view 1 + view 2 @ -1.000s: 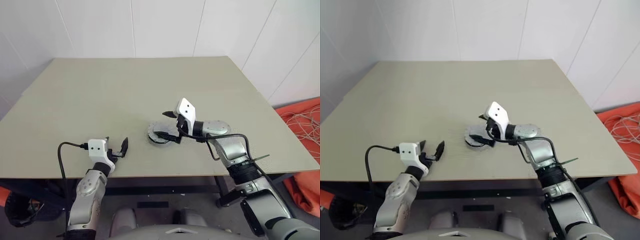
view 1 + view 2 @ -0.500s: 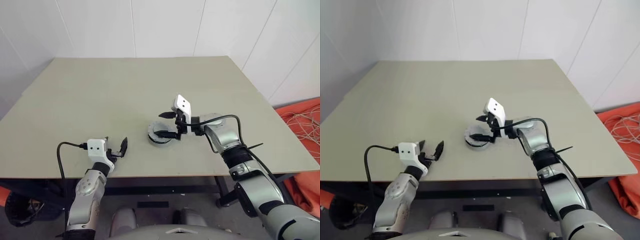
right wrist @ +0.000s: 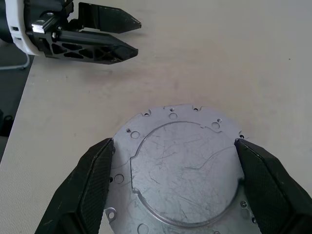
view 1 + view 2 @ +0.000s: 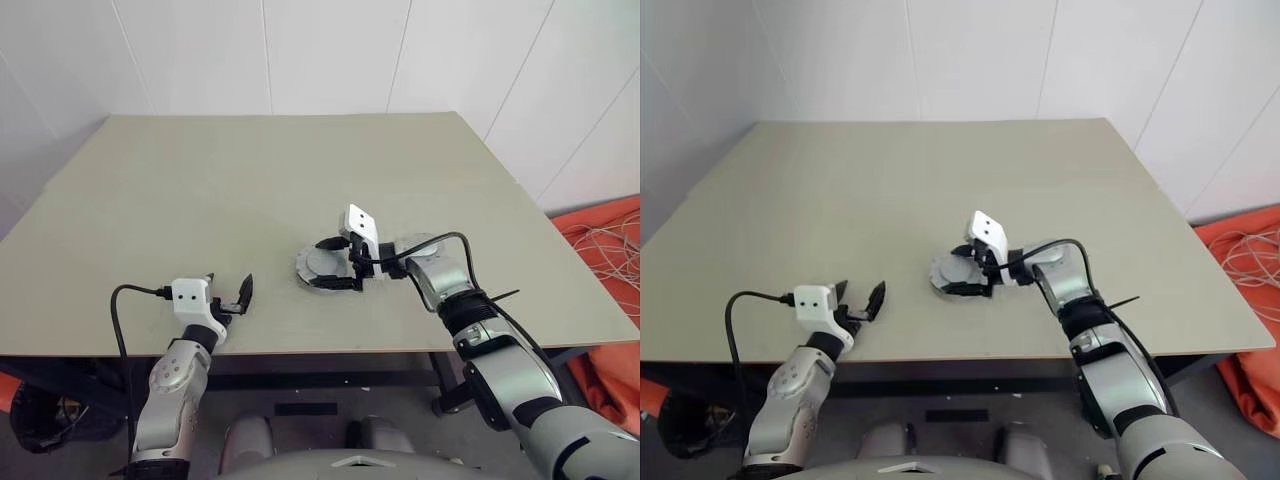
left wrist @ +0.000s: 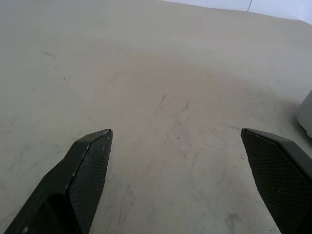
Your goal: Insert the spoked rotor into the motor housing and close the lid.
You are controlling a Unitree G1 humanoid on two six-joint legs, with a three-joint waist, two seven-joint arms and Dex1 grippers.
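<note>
A round silver disc with a notched rim, small screw holes and a raised centre plate, the lid (image 3: 185,165), lies on the motor housing on the table (image 4: 200,180) near the front middle. My right gripper (image 3: 173,141) points leftward low over it, open, with one finger on each side of the lid (image 4: 312,266) and apart from its rim. The spoked rotor is hidden or out of view. My left gripper (image 4: 235,293) hovers open and empty at the table's front left edge, well clear of the lid; it also appears across the table in the right wrist view.
The beige table ends close behind my left gripper (image 5: 176,131) at its front edge. White walls stand behind and to the right. An orange sheet with cables (image 4: 605,250) lies on the floor at the right.
My right gripper has sunk and turned further to the left, bringing its open fingers down around the lid. The left arm has stayed still.
</note>
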